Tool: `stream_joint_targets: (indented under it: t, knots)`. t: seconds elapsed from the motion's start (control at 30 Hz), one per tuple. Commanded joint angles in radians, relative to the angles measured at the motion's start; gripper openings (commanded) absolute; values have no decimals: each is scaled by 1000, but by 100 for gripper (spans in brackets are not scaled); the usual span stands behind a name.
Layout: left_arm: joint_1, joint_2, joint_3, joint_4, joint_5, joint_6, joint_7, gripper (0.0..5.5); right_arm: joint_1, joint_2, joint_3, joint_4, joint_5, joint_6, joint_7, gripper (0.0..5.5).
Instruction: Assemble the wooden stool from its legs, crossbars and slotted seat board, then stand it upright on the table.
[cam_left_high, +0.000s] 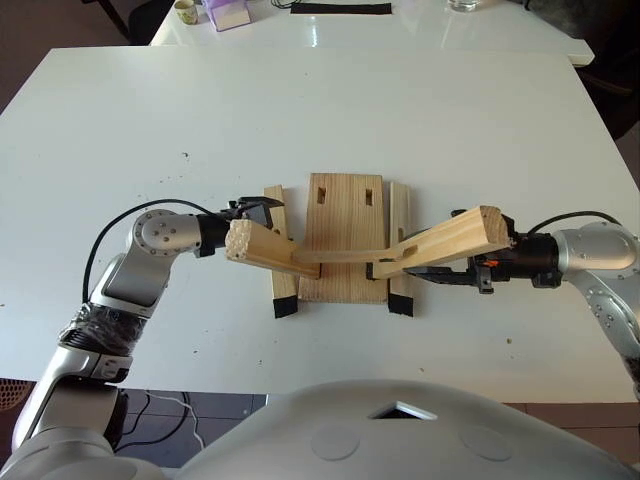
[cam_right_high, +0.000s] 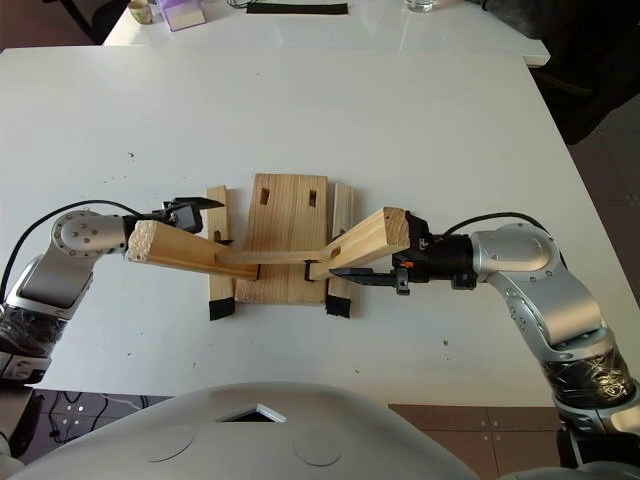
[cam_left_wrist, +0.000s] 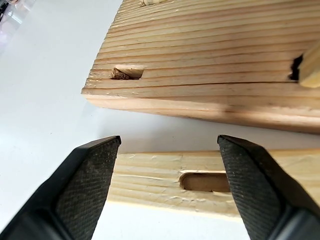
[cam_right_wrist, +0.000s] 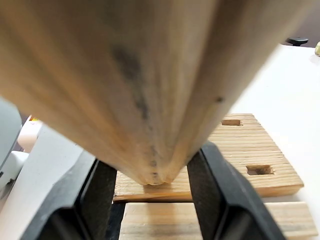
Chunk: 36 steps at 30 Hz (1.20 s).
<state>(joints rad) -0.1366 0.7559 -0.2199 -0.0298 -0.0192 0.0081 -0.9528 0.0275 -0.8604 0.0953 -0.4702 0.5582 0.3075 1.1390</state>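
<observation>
My right jaws clench a pale wooden leg (cam_left_high: 455, 238), raised at 3 o'clock over the flat slotted seat board (cam_left_high: 340, 215) on the white surface (cam_left_high: 150, 130). A thin wooden crossbar (cam_left_high: 335, 257) links it to a 2nd leg (cam_left_high: 255, 247) at 9 o'clock; my left jaws stand released beside that.

Readable text: none.
Seat board (cam_left_high: 345, 225): plain wood grain, no marks.
Box (cam_left_high: 228, 14) on the far table (cam_left_high: 400, 30): any print too small to read.
Cup (cam_left_high: 186, 11) beside it: pattern unreadable.
</observation>
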Motion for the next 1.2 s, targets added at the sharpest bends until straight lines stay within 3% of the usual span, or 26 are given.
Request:
stream_joint_targets:
  t: [0.03, 0.5, 0.83, 1.2]
  knots:
    - [43, 2, 2, -35, 16, 7, 13, 362, 18, -60, 45, 45, -75, 23, 46, 202]
    - [218, 235, 94, -210, -109, -68, -226, 362, 1, -79, 71, 28, -87, -3, 35, 201]
    - [160, 141, 75, -329, -163, 47, -185, 362, -51, -63, 115, 19, -93, 19, 25, 201]
    - [199, 116, 48, -415, -182, 123, -167, 362, -89, -45, 174, 15, -123, 18, 32, 200]
